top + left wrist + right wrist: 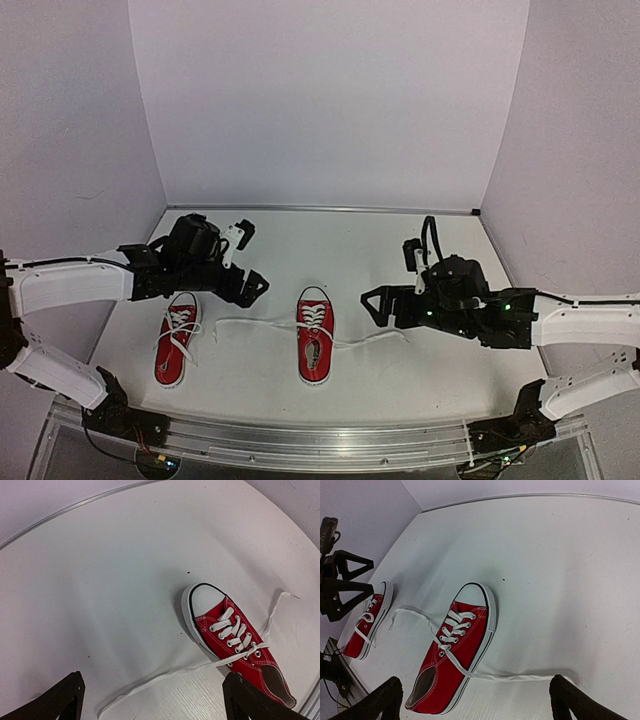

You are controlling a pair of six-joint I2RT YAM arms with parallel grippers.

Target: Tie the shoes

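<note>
Red canvas sneaker (314, 345) with white toe cap, middle of the white desk (450, 375), white laces (255, 321) untied.
Laces trail flat to either side. A matching red sneaker (177, 350) lies to its left. Left claw (252, 287) and right claw (372, 303) hover spread wide, gripping nothing.

Red canvas shoes (313, 348), matt table (330, 240)

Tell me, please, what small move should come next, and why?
Probably lower the right gripper onto the right lace end and close on it. The middle shoe is untied, this lace lies stretched flat on the table, and the gripper is open, empty and close beside that end.
</note>
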